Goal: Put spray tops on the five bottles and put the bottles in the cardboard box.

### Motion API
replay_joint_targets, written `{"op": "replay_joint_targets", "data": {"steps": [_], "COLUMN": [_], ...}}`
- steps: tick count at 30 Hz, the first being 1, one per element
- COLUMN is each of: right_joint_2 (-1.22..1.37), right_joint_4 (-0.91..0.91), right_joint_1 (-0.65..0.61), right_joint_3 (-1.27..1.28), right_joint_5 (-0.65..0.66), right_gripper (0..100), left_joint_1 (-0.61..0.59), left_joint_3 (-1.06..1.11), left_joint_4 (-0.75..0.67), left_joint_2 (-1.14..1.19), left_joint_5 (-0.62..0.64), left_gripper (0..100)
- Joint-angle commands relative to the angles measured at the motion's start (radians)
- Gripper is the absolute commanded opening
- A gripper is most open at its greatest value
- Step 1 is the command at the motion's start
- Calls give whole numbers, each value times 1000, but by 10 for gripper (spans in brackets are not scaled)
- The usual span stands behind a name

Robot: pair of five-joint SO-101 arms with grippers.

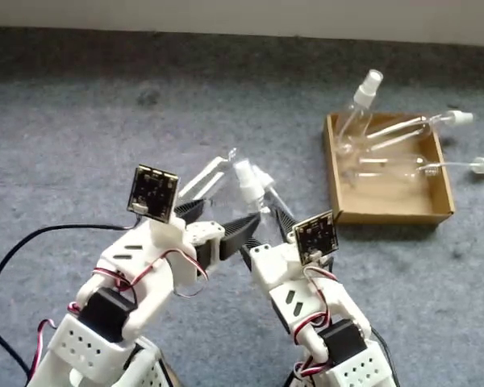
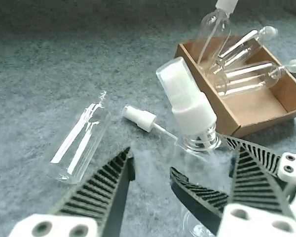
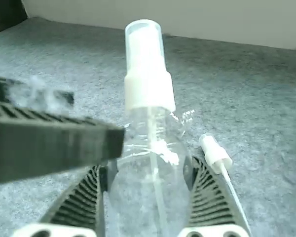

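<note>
My right gripper (image 1: 266,224) (image 3: 150,197) is shut on a clear bottle (image 1: 248,193) (image 3: 148,173) that stands upright with a white spray top (image 3: 147,74) (image 2: 185,94) on it. My left gripper (image 1: 222,219) (image 2: 182,153) is open, fingers wide apart, right beside that bottle and clamping nothing. One of its dark fingers (image 3: 54,148) reaches the bottle's shoulder. A bare clear bottle (image 1: 203,179) (image 2: 81,140) lies on the carpet behind, with a loose spray top (image 2: 140,118) (image 3: 214,153) next to it. The cardboard box (image 1: 391,216) (image 2: 266,116) at the right holds three capped bottles (image 1: 387,133).
Grey carpet covers the table. One bottle (image 1: 359,105) in the box leans over its far rim, and two white tops (image 1: 460,118) stick out past its right wall. A black cable (image 1: 32,238) runs at the left, by the left arm's base.
</note>
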Motion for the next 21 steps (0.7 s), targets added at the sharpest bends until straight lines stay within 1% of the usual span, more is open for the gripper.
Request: {"op": "replay_joint_targets", "data": {"steps": [1,3,5,10,15,17,19,21], "right_joint_2": [-21,-21,-21,-18,-16,-16,-16,-16], "right_joint_4": [-30,-56,-97,-171,-248,-303,-355,-394], "right_joint_1": [21,18,21,22,22,51,102,133], "right_joint_3": [82,76,68,-12,-108,-143,-168,-185], "right_joint_5": [40,107,146,155,155,155,150,150], "right_gripper": [30,30,30,30,30,30,30,30], "left_joint_1": [-108,-137,-139,-139,-139,-139,-137,-137], "left_joint_3": [-162,-196,-191,-111,-2,48,90,114], "left_joint_4": [32,72,117,221,239,239,233,232], "left_joint_2": [-13,-30,-61,-188,-371,-450,-498,-489], "left_joint_5": [-3,-3,-3,-5,-5,-5,-5,-5], "left_gripper": [284,284,284,284,274,213,114,5]}}
